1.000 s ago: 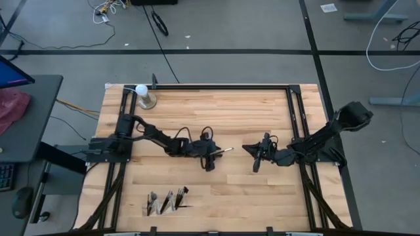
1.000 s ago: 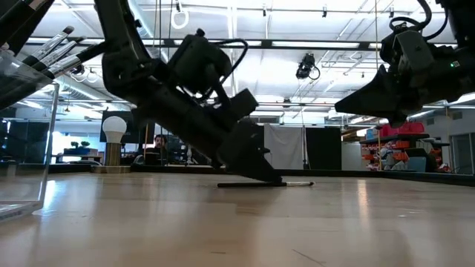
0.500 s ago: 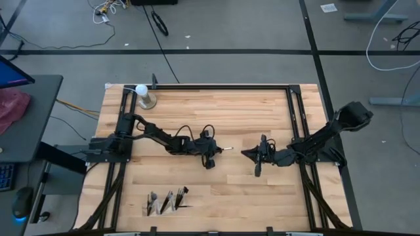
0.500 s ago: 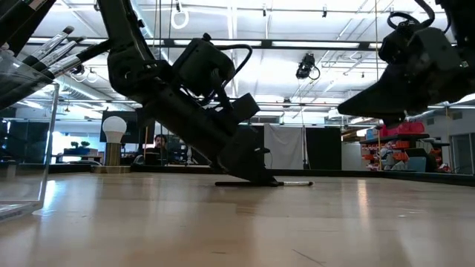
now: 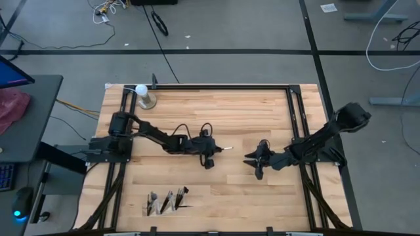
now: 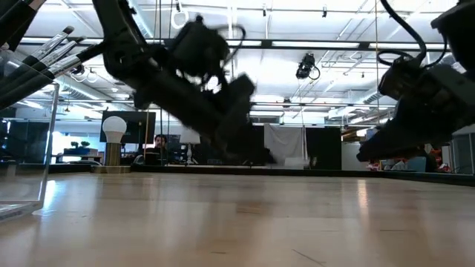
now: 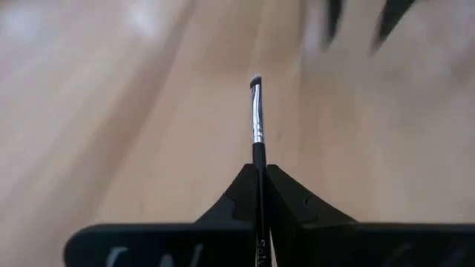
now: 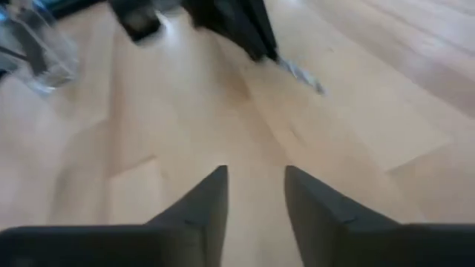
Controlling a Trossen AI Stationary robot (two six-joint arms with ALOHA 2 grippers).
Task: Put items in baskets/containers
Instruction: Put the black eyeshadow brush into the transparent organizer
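1. High view: the left end effector (image 5: 211, 152) sits mid-worktop (image 5: 216, 108), closed on a thin makeup brush (image 5: 223, 149) whose pale tip pokes out toward the right arm. The right end effector (image 5: 256, 162) hovers close by on the right side, holding nothing. The clear organizer (image 5: 164, 203) sits at the near edge, left of centre, with several brushes (image 5: 178, 195) already standing in it. My read: the pick is made, and the handover to the right gripper is the step now in hand

2. Low view: the left arm is a dark blur above the wood, and I cannot pick out the brush here at all. The organizer's clear wall (image 6: 26, 148) is cut off at the picture's left edge, with stored brush handles leaning out above it. A white ball on a stand (image 6: 113, 137) shows far behind

3. Left wrist view: here it is plain, fingers (image 7: 230, 200) pinched tight on the dark handle, silvery ferrule and small tip (image 7: 256, 80) sticking straight ahead. The grip is well forward on the handle, just behind the ferrule

4. Right wrist view: fingers (image 8: 200, 204) stand apart, bare wood between them; the other arm and brush tip (image 8: 300, 74) are blurred ahead

5. What next calls for: bring the open right fingers to the tip end of the brush and close them on it, to take it over from the left
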